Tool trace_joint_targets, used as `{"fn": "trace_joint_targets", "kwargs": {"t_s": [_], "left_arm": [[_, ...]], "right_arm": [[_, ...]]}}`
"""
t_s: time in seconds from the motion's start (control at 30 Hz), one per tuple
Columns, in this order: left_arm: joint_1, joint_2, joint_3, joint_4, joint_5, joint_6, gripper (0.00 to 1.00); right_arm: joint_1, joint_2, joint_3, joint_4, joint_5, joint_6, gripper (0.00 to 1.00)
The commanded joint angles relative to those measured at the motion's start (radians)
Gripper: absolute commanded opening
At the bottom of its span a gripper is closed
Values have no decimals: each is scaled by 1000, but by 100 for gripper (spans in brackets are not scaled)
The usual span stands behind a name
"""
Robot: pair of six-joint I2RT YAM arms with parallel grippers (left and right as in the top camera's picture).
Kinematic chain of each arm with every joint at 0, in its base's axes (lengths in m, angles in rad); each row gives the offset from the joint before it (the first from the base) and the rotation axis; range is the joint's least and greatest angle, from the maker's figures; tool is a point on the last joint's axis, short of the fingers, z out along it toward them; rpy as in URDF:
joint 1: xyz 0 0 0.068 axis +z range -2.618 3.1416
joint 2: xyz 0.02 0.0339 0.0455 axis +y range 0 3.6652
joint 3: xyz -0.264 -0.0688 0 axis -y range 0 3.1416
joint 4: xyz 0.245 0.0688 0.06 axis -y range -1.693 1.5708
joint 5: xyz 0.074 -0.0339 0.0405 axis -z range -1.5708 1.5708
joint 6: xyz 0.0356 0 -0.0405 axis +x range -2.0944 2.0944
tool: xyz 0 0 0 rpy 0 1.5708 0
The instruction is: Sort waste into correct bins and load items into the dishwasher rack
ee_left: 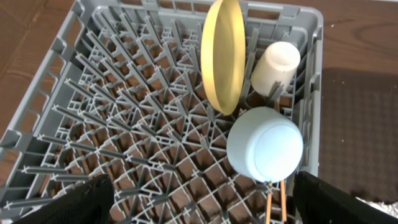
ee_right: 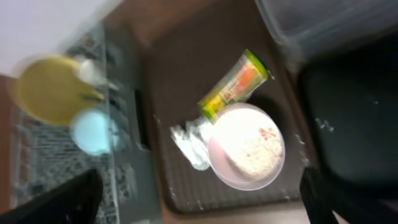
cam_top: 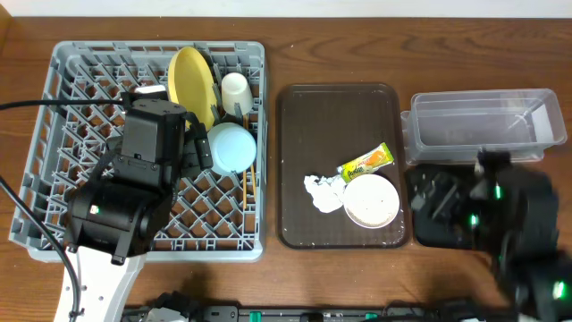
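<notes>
The dishwasher rack [cam_top: 54,134] fills the left of the table. The left arm reaches over its front half from the near edge, wrist angled toward the far right corner. The left gripper [ee_left: 202,186] hangs above the lattice with its 2 fingers [ee_left: 81,202] spread wide and nothing between them.

Ahead of it the yellow plate [ee_left: 222,56] stands on edge between pegs. Just right of that the small white cup [ee_left: 277,65] sits tipped against the rack's far right corner. The light blue bowl [ee_left: 265,144] rests upside down, nearer the gripper and toward its right finger. The 2 chopsticks [ee_left: 275,202] lie side by side along the rack's right wall, passing under that bowl and showing again beyond it by the white cup.

To the right, the brown serving tray [cam_top: 304,206] carries the crumpled tissue [cam_top: 322,192]. The snack wrapper [cam_top: 366,161] lies slanted just behind the white bowl [cam_top: 372,200], which sits upright with whitish crumbs [ee_right: 252,146] inside; tissue and bowl touch.

Further right, the clear tub [cam_top: 483,125] sits at the back and the black tray [ee_right: 348,124] in front of it. The right arm is bent low over the black tray, wrist turned left toward the serving tray. The right gripper [ee_right: 200,180] is splayed fully apart and empty, with the white bowl ahead of it and apart from both fingers.
</notes>
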Motion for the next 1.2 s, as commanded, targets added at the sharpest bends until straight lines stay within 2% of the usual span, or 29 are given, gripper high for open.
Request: {"fn": "trace_joint_targets", "kwargs": {"t_s": [0.0,0.07,0.17,0.2,0.23,0.3,0.33,0.5,0.6,0.73,0.8,0.87,0.97,1.0,1.17], "left_arm": [[3,3,3,0,-3,-9,93],[3,3,3,0,-3,-9,93],[3,3,3,0,-3,-9,93],[3,3,3,0,-3,-9,93],[3,3,3,0,-3,-9,93],[3,3,3,0,-3,-9,93],[3,3,3,0,-3,-9,93],[3,3,3,0,-3,-9,93],[3,3,3,0,-3,-9,93],[3,3,3,0,-3,-9,93],[3,3,3,0,-3,-9,93],[3,3,3,0,-3,-9,93],[3,3,3,0,-3,-9,93],[3,3,3,0,-3,-9,93],[3,3,3,0,-3,-9,93]], "right_arm": [[10,195,164,-141,-4,-46,99],[29,292,214,-199,-21,-45,99],[67,401,216,-172,-127,-106,97],[80,429,214,-158,-160,-104,89],[98,455,212,-140,-180,-100,88],[156,509,211,-84,-182,-101,74],[183,526,211,-63,-174,-100,71],[379,626,212,66,-3,-100,50],[452,672,211,110,94,-101,50],[492,697,211,124,111,-101,52],[498,704,211,129,112,-101,48],[498,713,211,129,130,-101,30],[498,727,210,117,175,-101,12],[498,731,208,111,182,-101,10],[498,754,197,90,185,-101,12]]}}
